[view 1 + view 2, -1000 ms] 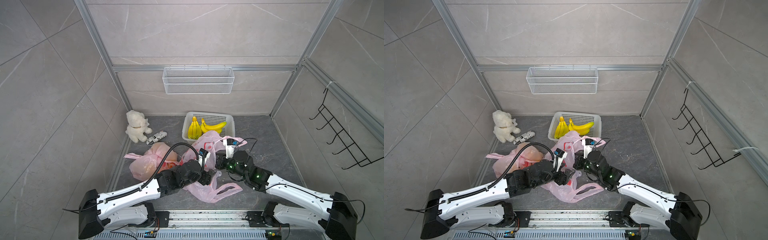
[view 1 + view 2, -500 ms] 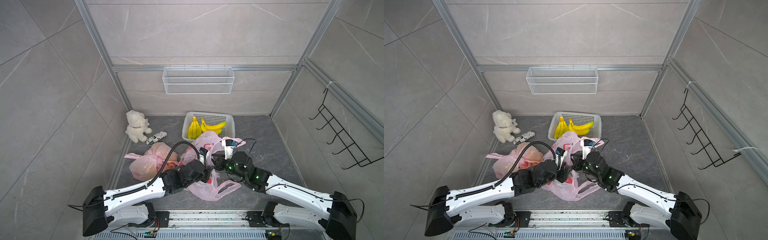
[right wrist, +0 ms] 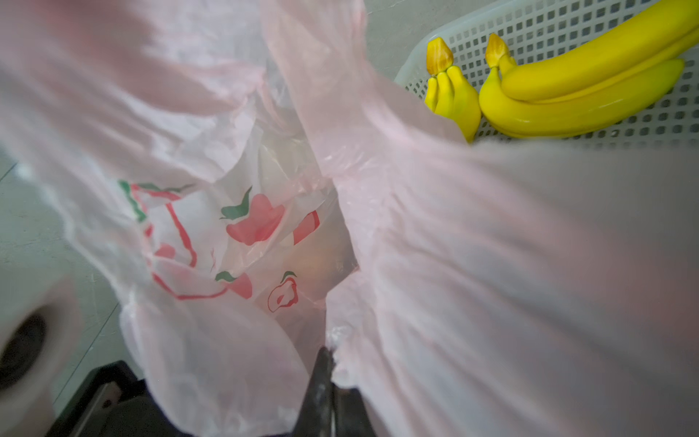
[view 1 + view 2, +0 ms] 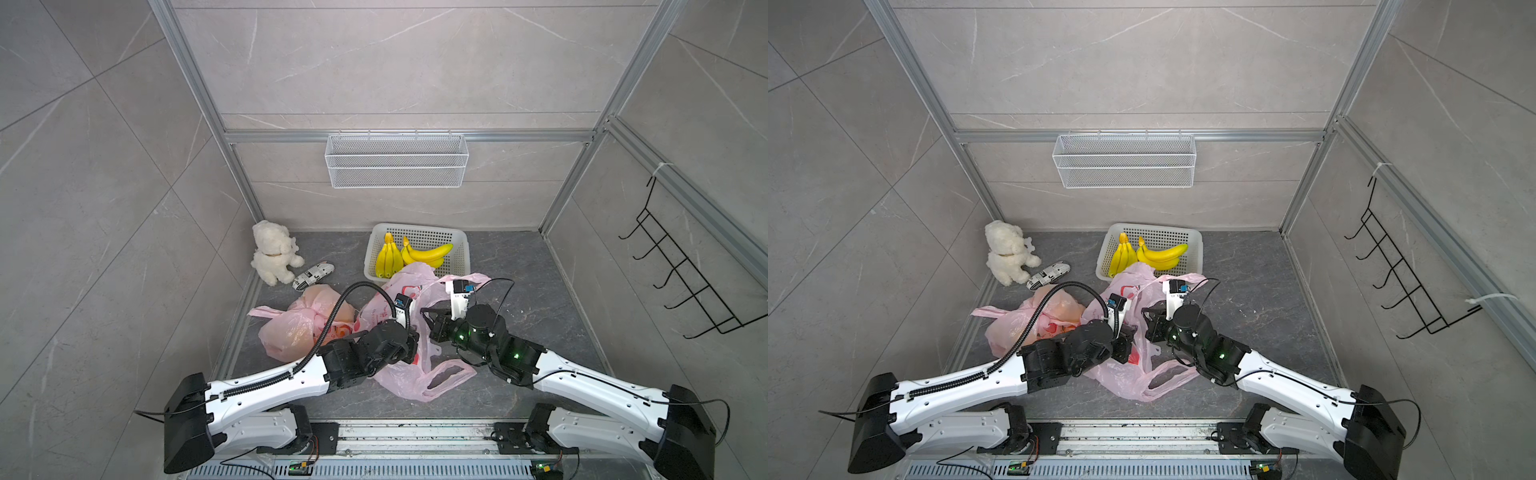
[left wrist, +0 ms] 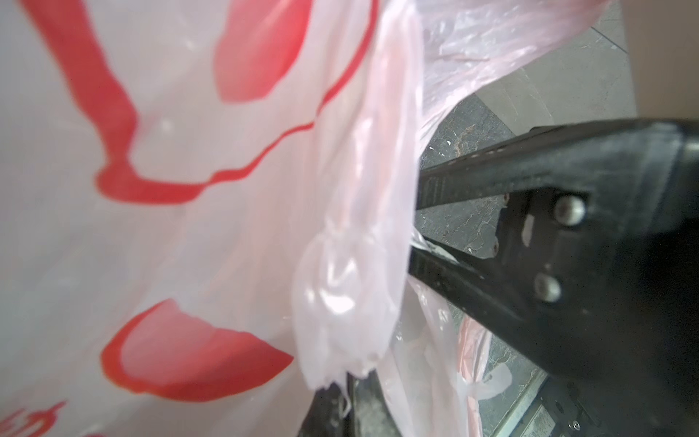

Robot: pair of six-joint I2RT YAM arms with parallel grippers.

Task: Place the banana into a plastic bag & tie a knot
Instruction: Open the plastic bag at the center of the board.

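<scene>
In the middle of the dark grey stone-patterned surface (image 4: 540, 291), between the left arm (image 4: 270, 382) and the right arm (image 4: 590, 384) in both top views: a pink translucent plastic bag (image 4: 409, 380) with red fruit print, crumpled and spread, one loop handle flat toward the near edge.

Left jaws fully closed on a bunched fold of the bag's film, seen running down to the dark fingertip in the left wrist view. Right jaws fully closed too, pinching the same film, with the rest fanning out from the tips in the right wrist view. Both pairs close together over the bag's middle, almost facing each other.

Two bunches of glossy yellow bananas (image 4: 424, 254) in a white perforated plastic basket (image 4: 462, 259) at the back of the surface, outside the bag and just behind it. One bunch with its fingers toward the arms, the other curved across the basket.

Just beside the held bag, on the left: a second pink plastic bag (image 4: 299, 332), full, bunched shut at the top, something orange dim through the film. In the back left corner a seated white plush bear (image 4: 272, 257), and next to it a small black-and-white printed roll (image 4: 313, 274) lying flat. On the back wall a white wire-mesh shelf basket (image 4: 397, 166).
</scene>
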